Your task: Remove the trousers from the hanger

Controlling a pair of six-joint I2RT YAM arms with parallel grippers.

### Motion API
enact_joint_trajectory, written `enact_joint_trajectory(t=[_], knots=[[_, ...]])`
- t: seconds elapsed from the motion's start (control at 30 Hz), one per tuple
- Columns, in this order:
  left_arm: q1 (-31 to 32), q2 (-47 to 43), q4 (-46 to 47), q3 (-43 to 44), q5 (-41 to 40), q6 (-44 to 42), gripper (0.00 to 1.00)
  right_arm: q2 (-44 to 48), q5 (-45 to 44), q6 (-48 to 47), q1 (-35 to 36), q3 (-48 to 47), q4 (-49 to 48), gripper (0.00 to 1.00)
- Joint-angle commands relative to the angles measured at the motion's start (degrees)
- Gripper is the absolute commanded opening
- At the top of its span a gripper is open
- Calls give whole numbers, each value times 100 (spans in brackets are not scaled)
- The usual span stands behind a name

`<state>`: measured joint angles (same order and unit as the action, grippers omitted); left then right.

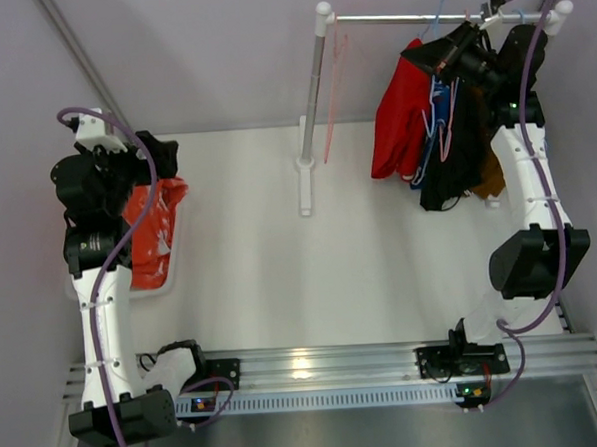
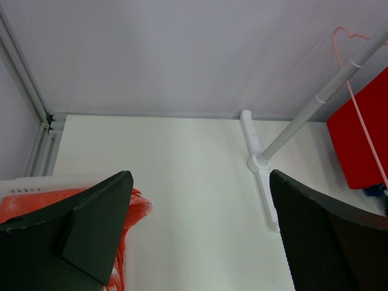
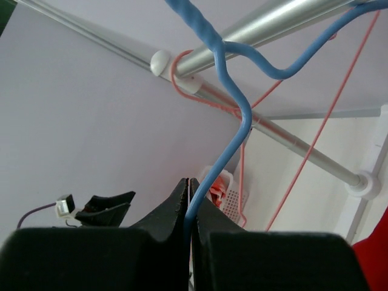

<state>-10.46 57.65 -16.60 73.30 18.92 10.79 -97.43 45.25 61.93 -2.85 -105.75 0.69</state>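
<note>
Left gripper (image 2: 197, 182): jaws wide apart, pointing forward, about level.
Right arm (image 1: 530, 186): extended upward, elbow bent.
Right gripper (image 3: 189, 185): pinched tight on blue hanger (image 3: 247, 118).

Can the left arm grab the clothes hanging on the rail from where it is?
Probably not. The left gripper sits open far left, over the orange-red trousers; the hanging trousers are at the rail's right end, where the right gripper pinches the blue hanger.

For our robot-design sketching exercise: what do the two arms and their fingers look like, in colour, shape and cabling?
The left arm and right arm have white tubular links between bulky black joint housings. A purple cable loops along each. The left fingers and right fingers are black, broad and tapering; one left finger has a finely dimpled face. A small green light glows on the right arm.
</note>
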Motion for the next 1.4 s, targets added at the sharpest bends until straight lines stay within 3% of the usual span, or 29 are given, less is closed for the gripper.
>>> enact_joint_trajectory(t=[0.0,0.27,0.47,0.57,0.73,0.97,1.1,1.2,1.37], knots=[[-18,141,342,290,401,90,99,926,176,187,-110,-218,-1616,0],[9,642,403,931,736,-59,99,1682,247,600,-119,520,-1739,0],[403,1003,421,1389,570,-664,99,2306,291,741,-119,1337,-1774,0],[956,1073,473,1442,263,-1252,99,2570,291,759,-102,1671,-1765,0],[2608,1170,657,1258,-520,-2360,99,2966,256,812,4,2208,-1765,0],[4524,1214,1580,590,-1802,-2476,99,3274,63,768,206,2454,-1625,0],[6191,1275,2580,-16,-2769,-2801,98,3414,-16,750,320,2621,-1563,0],[6896,1625,3248,-193,-3253,-2872,98,3511,-61,741,426,2665,-1493,0],[7373,2408,3742,255,-3623,-2388,97,3608,-139,697,443,2569,-1352,0]])
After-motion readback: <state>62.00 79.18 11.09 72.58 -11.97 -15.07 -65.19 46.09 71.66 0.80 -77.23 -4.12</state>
